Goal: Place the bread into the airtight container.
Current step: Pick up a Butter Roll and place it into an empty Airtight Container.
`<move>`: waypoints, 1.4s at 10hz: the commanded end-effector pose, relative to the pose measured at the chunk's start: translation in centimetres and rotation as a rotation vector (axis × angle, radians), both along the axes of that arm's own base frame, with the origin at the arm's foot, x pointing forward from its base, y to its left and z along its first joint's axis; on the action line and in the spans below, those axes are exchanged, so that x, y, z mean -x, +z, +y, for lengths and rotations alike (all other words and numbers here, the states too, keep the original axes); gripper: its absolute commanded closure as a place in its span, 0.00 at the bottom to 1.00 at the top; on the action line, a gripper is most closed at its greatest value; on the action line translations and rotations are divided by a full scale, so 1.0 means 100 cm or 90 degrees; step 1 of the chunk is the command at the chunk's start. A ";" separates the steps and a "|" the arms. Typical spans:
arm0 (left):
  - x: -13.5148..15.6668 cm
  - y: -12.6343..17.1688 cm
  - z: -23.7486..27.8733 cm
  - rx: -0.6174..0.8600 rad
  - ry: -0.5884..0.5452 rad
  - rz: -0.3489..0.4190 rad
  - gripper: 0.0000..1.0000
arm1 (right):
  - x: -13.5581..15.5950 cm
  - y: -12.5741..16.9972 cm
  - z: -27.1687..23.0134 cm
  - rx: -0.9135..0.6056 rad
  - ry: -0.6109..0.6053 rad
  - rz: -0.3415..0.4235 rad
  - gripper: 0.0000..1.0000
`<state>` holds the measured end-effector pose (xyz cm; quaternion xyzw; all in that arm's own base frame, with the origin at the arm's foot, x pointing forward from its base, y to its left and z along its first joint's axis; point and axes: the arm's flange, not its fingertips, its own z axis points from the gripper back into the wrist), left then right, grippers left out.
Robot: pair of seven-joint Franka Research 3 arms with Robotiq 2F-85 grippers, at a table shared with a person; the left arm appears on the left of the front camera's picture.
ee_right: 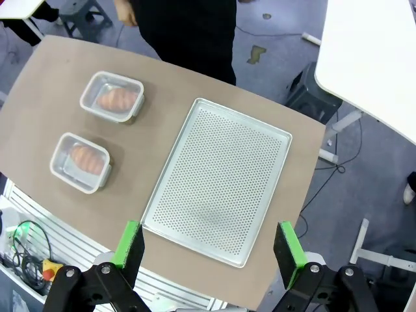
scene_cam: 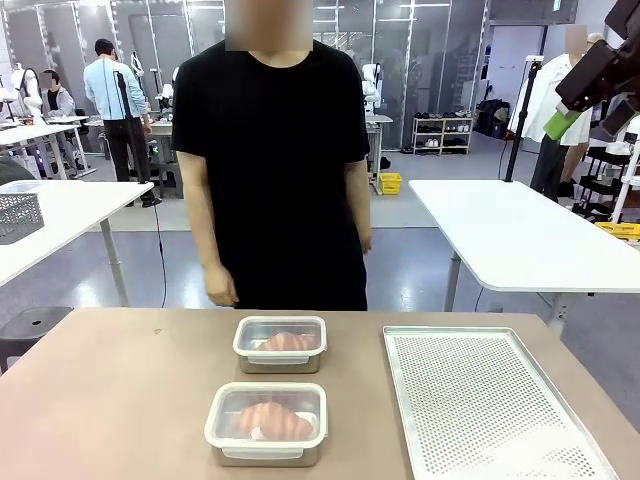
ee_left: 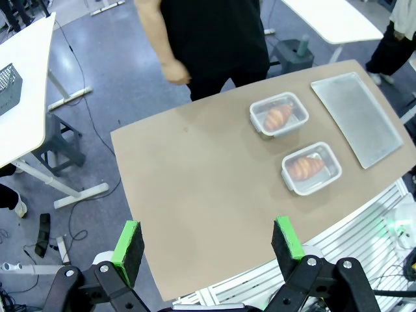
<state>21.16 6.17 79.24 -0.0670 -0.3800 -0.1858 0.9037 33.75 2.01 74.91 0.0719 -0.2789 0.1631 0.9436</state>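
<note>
1. Bread: two pieces, each inside its own clear container. Near bread (scene_cam: 268,418) in the near container (scene_cam: 266,424), far bread (scene_cam: 288,342) in the far container (scene_cam: 280,343).
2. Both containers just left of the perforated tray (scene_cam: 480,400), apart from it and from each other, the far one closer to the person.
3. Lids: a clear lid seems to sit on each container, judging by the pale rims in the front view; cannot tell whether fully pressed shut.
4. Tray itself bare, no bread on it, lying on the brown table (scene_cam: 110,390).
5. Person (scene_cam: 270,170) at the far edge of the table beyond the tray's left side, hand (scene_cam: 220,288) hanging by the hip, touching nothing.
6. Left gripper (ee_left: 207,242) high above the table left of the tray, jaws spread wide, nothing between the green pads.
7. Right gripper (ee_right: 209,244) high over the tray's near edge, jaws likewise spread wide and empty.
8. Progress, as a judgement: placing looks finished, with all visible bread already boxed and nothing left on the tray; at most a check or press of the lids left.
</note>
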 end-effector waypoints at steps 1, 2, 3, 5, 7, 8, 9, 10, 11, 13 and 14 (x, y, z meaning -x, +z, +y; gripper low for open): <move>0.000 0.002 -0.001 -0.002 0.000 -0.001 0.00 | 0.000 0.003 0.002 0.003 -0.010 0.006 0.00; 0.000 0.002 -0.001 -0.002 0.000 -0.001 0.00 | 0.000 0.003 0.002 0.003 -0.010 0.006 0.00; 0.000 0.002 -0.001 -0.002 0.000 -0.001 0.00 | 0.000 0.003 0.002 0.003 -0.010 0.006 0.00; 0.000 0.002 -0.001 -0.002 0.000 -0.001 0.00 | 0.000 0.003 0.002 0.003 -0.010 0.006 0.00; 0.000 0.002 -0.001 -0.002 0.000 -0.001 0.00 | 0.000 0.003 0.002 0.003 -0.010 0.006 0.00; 0.000 0.002 -0.001 -0.002 0.000 -0.001 0.00 | 0.000 0.003 0.002 0.003 -0.010 0.006 0.00; 0.000 0.002 -0.001 -0.002 0.000 -0.001 0.00 | 0.000 0.003 0.002 0.003 -0.010 0.006 0.00; 0.000 0.002 -0.001 -0.002 0.000 -0.001 0.00 | 0.000 0.003 0.002 0.003 -0.010 0.006 0.00; 0.000 0.002 -0.001 -0.002 0.000 -0.001 0.00 | 0.000 0.003 0.002 0.003 -0.010 0.006 0.00; 0.000 0.002 -0.001 -0.002 0.000 -0.001 0.00 | 0.000 0.003 0.002 0.003 -0.010 0.006 0.00; 0.000 0.002 -0.001 -0.002 0.000 -0.001 0.00 | 0.000 0.003 0.002 0.003 -0.010 0.006 0.00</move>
